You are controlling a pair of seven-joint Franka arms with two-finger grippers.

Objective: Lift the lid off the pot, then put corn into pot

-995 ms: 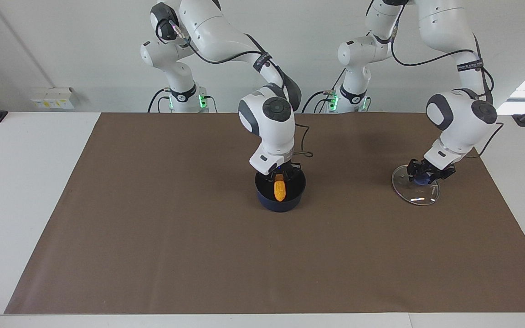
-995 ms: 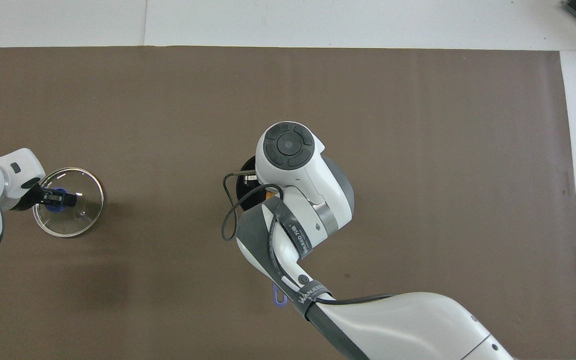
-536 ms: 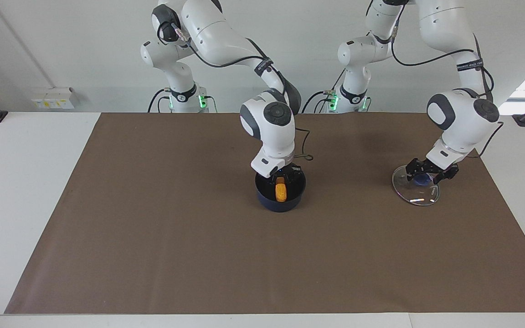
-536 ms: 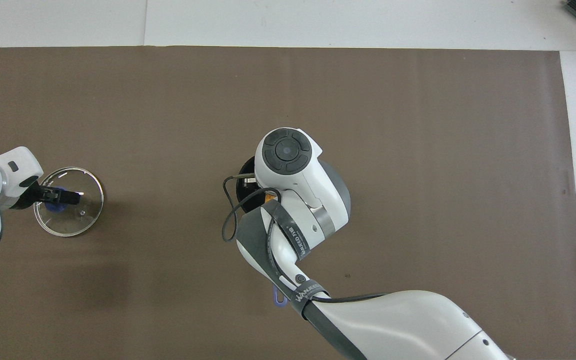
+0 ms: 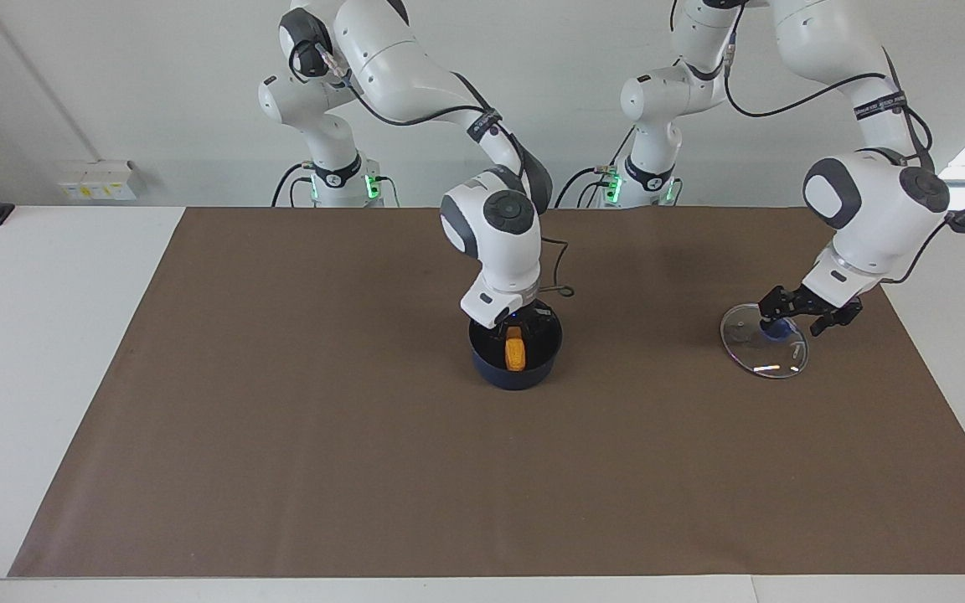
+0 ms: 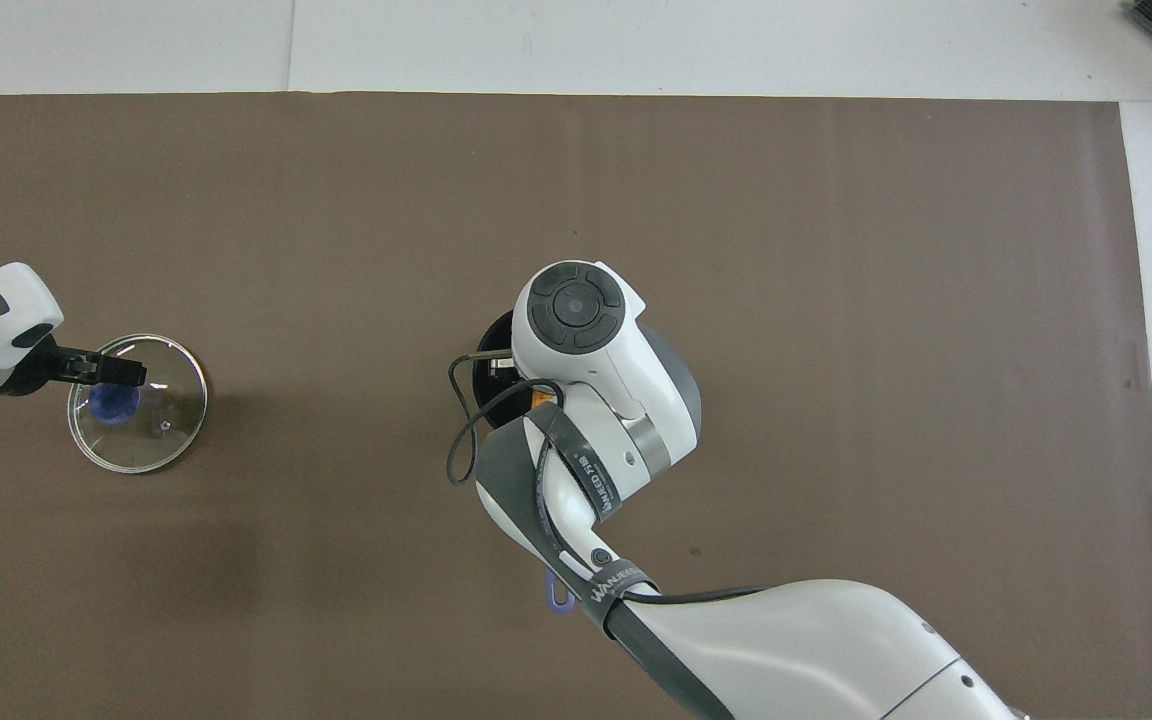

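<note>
Corn (image 5: 515, 350) inside pot (image 5: 516, 375), lid (image 5: 764, 350) off, flat on mat.
Left gripper (image 5: 809, 316) wide open, empty, above lid; right gripper (image 5: 518, 322) in pot, grip unclear.

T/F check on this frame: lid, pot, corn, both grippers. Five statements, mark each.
1. The lid sits on the pot. False: it lies on the brown mat, toward the left arm's end of the table, apart from the pot.
2. The corn is inside the pot. True.
3. The left gripper grips the lid's knob. False: its jaws are open, raised just above the lid.
4. The right gripper is at the pot's mouth, over the corn. True.
5. The pot lies tipped on its side. False: it stands upright.
</note>
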